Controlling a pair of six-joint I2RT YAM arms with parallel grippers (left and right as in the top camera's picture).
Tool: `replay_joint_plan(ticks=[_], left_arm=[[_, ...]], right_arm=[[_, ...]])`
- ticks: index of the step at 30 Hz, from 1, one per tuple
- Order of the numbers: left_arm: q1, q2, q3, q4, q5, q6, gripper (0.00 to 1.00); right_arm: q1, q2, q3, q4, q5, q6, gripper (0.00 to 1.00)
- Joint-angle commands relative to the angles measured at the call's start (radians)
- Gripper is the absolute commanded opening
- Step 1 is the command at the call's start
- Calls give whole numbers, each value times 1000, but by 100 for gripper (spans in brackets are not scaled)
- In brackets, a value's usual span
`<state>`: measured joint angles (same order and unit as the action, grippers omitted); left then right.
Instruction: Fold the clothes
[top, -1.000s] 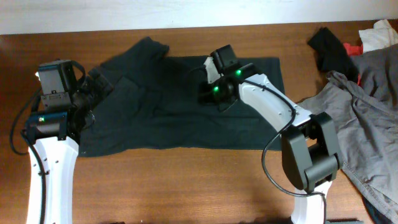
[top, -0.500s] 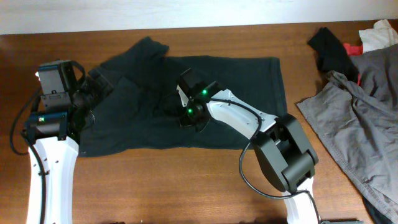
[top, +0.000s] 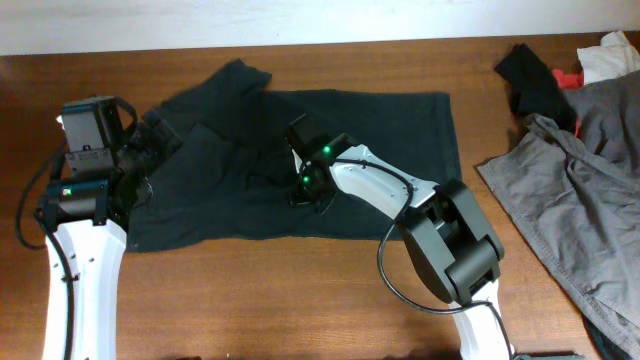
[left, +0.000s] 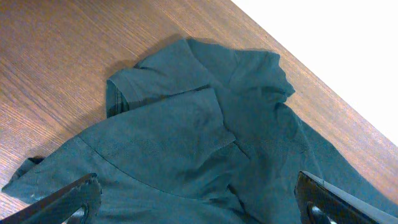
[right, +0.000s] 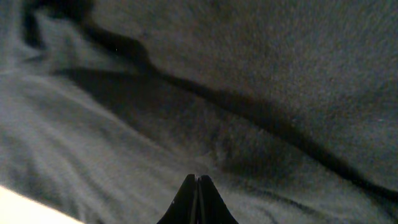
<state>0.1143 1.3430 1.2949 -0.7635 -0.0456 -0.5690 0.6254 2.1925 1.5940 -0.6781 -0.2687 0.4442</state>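
The clothes (top: 400, 130) are a very dark blackish-green garment spread flat across the middle of the wooden table (top: 300, 290), with a sleeve bunched at the upper left. My left gripper (top: 155, 140) hangs open over the garment's left part. In the left wrist view its fingers (left: 74, 196) stand wide apart above the cloth (left: 205, 124), with nothing between them. My right gripper (top: 305, 190) is low over the garment's centre. In the right wrist view its tips (right: 197, 179) are pressed together against creased fabric (right: 280, 74), and no cloth shows between them.
A light grey garment (top: 580, 170) lies crumpled at the right edge. Behind it sit a small black cloth (top: 535, 80), a red scrap (top: 568, 78) and a white piece (top: 610, 55). Bare wood runs along the front of the table.
My right gripper has swept left and toward the front, from the garment's upper middle to its centre, staying shut. The left arm has not moved.
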Motion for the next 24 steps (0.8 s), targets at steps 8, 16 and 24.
replay_joint_plan(ticks=[8, 16, 24], left_arm=[[2, 3, -2, -1, -14, 5, 99], [2, 3, -2, -1, -14, 5, 99], [2, 3, -2, -1, -14, 5, 99]], right_arm=[[-21, 23, 8, 26, 87, 18, 4], [-57, 23, 8, 95, 91, 18, 4], [-72, 23, 8, 153, 188, 15, 7]])
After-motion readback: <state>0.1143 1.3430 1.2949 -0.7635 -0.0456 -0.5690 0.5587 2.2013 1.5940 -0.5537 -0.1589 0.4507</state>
